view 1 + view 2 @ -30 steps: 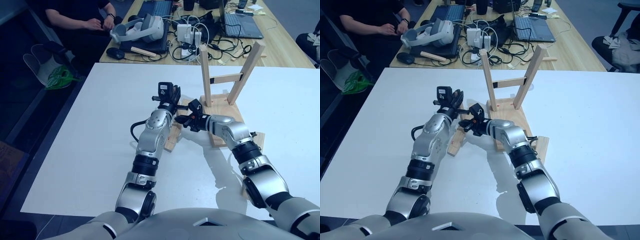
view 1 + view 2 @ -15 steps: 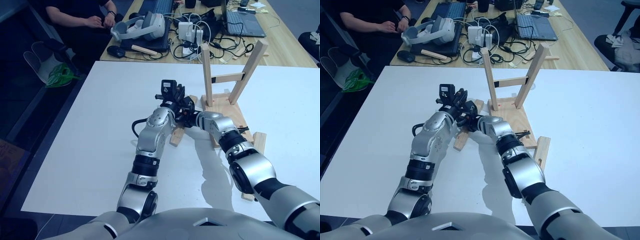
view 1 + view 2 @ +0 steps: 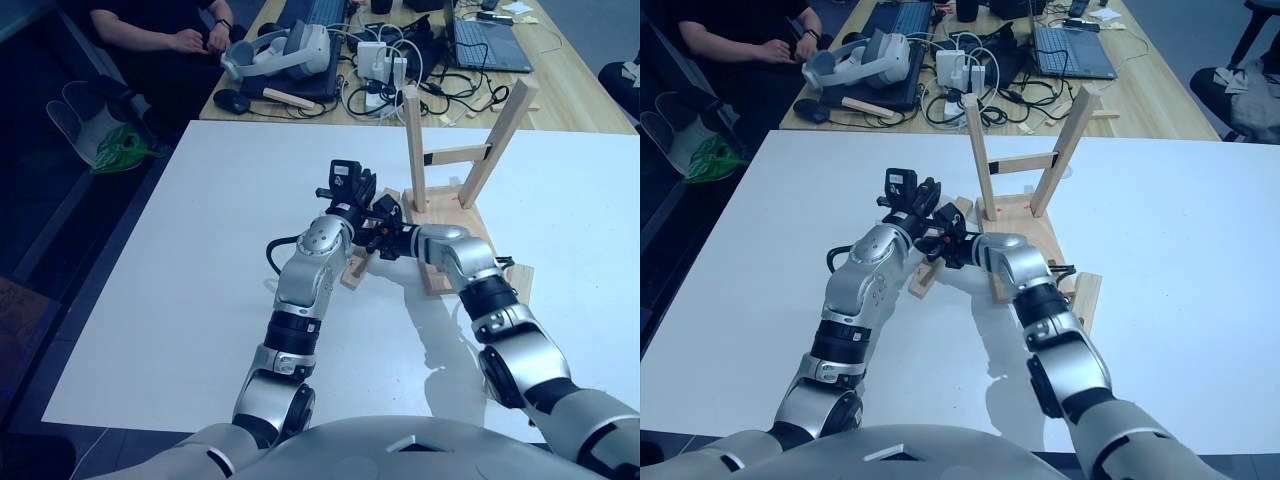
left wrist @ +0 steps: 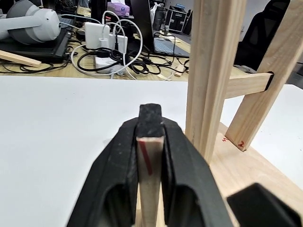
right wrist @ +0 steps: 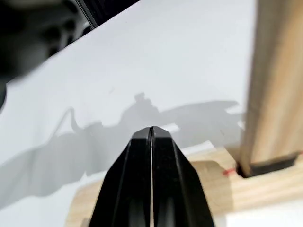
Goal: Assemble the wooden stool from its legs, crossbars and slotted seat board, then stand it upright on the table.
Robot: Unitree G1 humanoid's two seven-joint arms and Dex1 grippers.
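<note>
We are working at the middle of the white table (image 3: 200, 250), where the slotted seat board (image 3: 445, 212) is lying flat, slots facing up, so that the legs can be pushed down into it. Two legs are already standing in its far end: an upright leg (image 3: 411, 150) on the left and a slanted leg (image 3: 497, 140) on the right, with a crossbar (image 3: 455, 156) bridging them. To us that looks like one side of the stool finished and the other side not yet begun.

Our left gripper (image 4: 150, 120) is clamping a loose wooden leg (image 4: 149, 198) narrowly between its fingers, just left of the board's far-left corner. The stick's low end is resting on a loose piece lying on the table, which is probably steadying it while we are lining it up with a slot.

Our right gripper (image 5: 151, 135) is sitting just beside the left one, left of the board, its fingers pressed together with nothing between them. We are judging that it is there to nudge or brace the leg, not to grasp it.

Another loose piece (image 3: 519, 283) is lying flat against the board's right side, waiting within reach.
</note>
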